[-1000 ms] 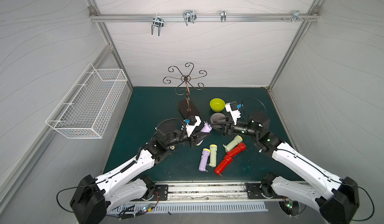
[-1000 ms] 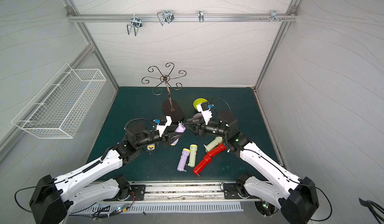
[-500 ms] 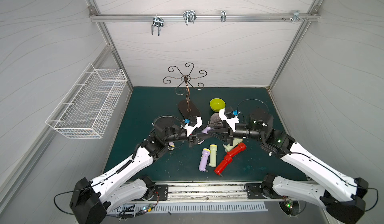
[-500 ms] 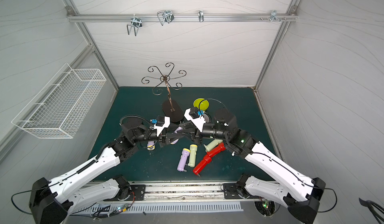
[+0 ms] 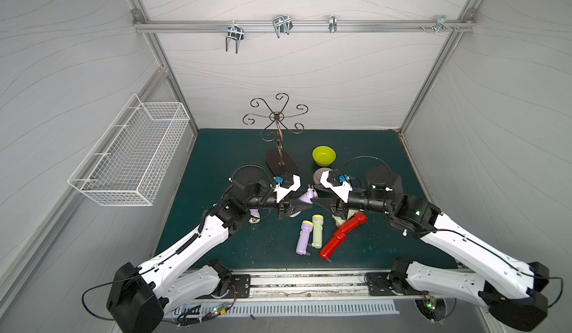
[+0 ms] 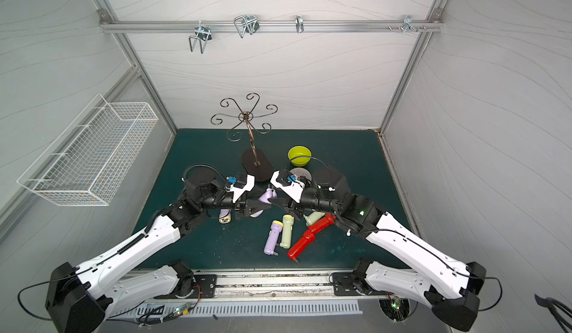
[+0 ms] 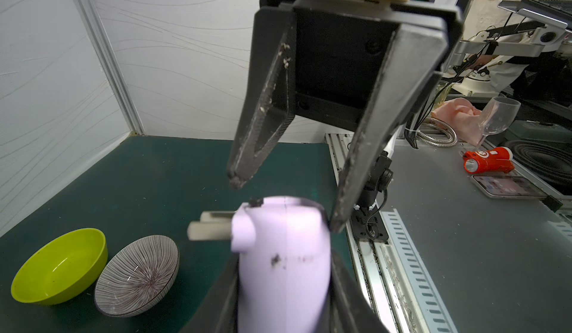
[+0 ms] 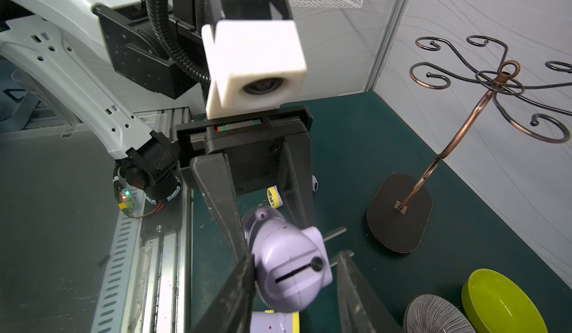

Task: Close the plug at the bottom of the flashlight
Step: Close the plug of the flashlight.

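Above the middle of the mat (image 5: pixel 216 161), in both top views, the left gripper (image 5: pixel 301 204) (image 6: pixel 260 205) is clamped on the lilac flashlight (image 5: pixel 306 196) (image 6: pixel 266 196). It holds the flashlight off the mat with the bottom end toward the right gripper (image 5: pixel 320 204) (image 6: pixel 277 202), which faces it tip to tip. A red flashlight (image 5: pixel 342 234) lies on the mat close by. A green bowl (image 5: pixel 324 155) and a striped bowl (image 5: pixel 317 176) sit farther back, beside the stand (image 5: pixel 272 161).

Left wrist view: the flashlight (image 7: pixel 281 260) sits between the left gripper's jaws, gripped on both sides. The plug (image 7: pixel 210 227) is folded out, its two white prongs pointing sideways from the bottom end. The right gripper (image 7: pixel 286 203) faces it from opposite, jaws apart. One fingertip (image 7: pixel 340 214) is at the flashlight's edge, and the other hangs just clear of the end.

Right wrist view: the right gripper (image 8: pixel 295 255) straddles the bottom end with its jaws apart. One finger (image 8: pixel 244 278) lies against the flashlight (image 8: pixel 288 272). The other stands just beside the plug (image 8: pixel 335 234); whether it touches I cannot tell. Behind, the left gripper (image 8: pixel 274 235) pinches the body.
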Motion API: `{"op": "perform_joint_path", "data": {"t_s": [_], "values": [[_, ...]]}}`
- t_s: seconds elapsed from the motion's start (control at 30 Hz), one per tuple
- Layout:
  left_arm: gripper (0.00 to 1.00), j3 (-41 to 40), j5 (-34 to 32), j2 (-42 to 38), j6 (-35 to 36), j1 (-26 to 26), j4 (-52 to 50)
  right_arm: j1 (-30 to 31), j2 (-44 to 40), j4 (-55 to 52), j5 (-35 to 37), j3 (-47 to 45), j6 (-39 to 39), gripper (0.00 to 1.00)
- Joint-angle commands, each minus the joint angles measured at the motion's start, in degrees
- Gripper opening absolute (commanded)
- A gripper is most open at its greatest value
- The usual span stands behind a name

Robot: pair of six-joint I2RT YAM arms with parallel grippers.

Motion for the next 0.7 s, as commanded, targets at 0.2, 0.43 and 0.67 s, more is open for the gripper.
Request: {"op": "perform_joint_path", "data": {"t_s": [0.2, 0.43, 0.67], "values": [[0.00, 3.57, 2.65, 0.39, 2.09, -0.03, 1.30, 1.20, 1.62, -0.85, 1.04, 0.36, -1.44, 0.44], [0.00, 3.72, 1.75, 0.33, 1.74, 0.06, 1.25, 2.09, 2.03, -0.96, 1.53, 0.10, -1.25, 0.37], [0.00, 3.14, 1.48, -0.64, 0.14, 0.72, 3.43, 2.76, 2.42, -1.08, 2.63, -0.35, -1.33, 0.29]]}}
